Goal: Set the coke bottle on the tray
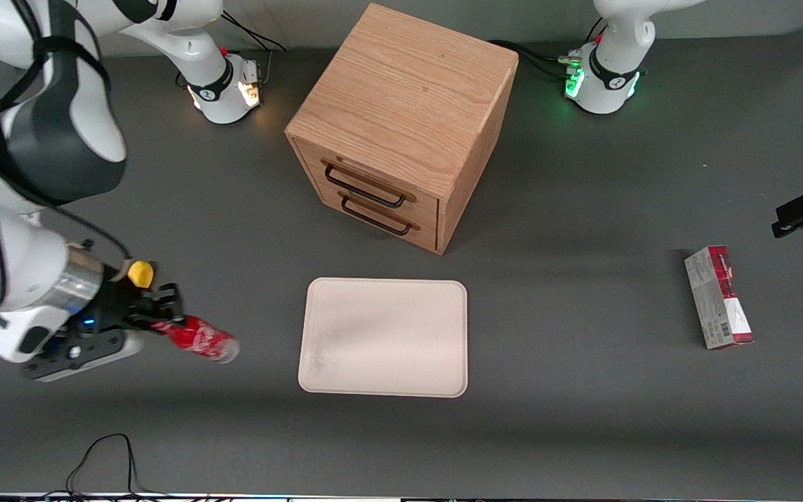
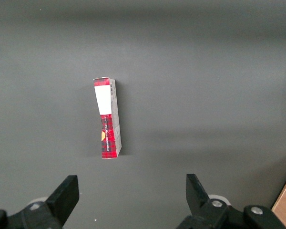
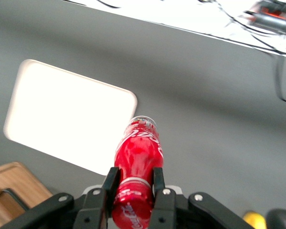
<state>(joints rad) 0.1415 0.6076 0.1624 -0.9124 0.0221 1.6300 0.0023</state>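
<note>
Now my end effector (image 3: pixel 132 183) grips the coke bottle (image 1: pixel 199 339) near its cap, silvery base aimed at the tray (image 1: pixel 384 337), held off the counter (image 1: pixel 583 418) beside the tray, ready to carry over.

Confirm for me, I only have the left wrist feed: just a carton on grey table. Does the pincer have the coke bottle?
Observer: Yes. The pincer is shut on the coke bottle, gripping near its cap end, toward the working arm's end of the table.
Operator: Over the tray?
Observer: No. The tray sits in front of the wooden drawer cabinet, and the front view shows bare table between the bottle's base and the tray's rim.
Operator: Bottle upright?
Observer: No, it is tilted, silvery base pointing toward the tray.
Operator: Anything on the tray?
Observer: Nothing; only a faint grey smudge in one corner.
</note>
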